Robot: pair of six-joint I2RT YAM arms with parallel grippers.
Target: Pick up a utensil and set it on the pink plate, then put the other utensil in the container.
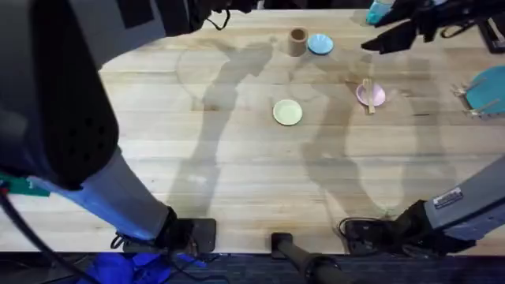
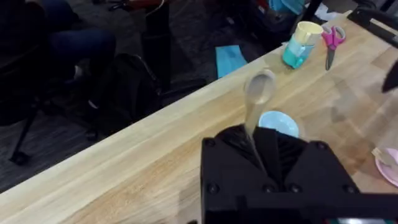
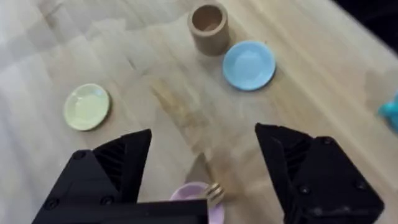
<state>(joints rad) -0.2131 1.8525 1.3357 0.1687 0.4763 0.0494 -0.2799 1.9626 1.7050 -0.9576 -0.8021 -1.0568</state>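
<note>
The wooden fork lies across the small pink plate at the table's right middle; the right wrist view shows the fork's tines on that plate. My right gripper hangs open and empty above them, its dark shape at the far right. My left gripper is shut on the handle of the wooden spoon, whose bowl sticks out ahead of the fingers. The brown cup stands empty at the far edge.
A light blue plate sits right beside the cup, and a yellow-green plate lies mid-table. A teal object lies at the right edge. A teal-and-yellow cup and pink scissors stand at the far corner.
</note>
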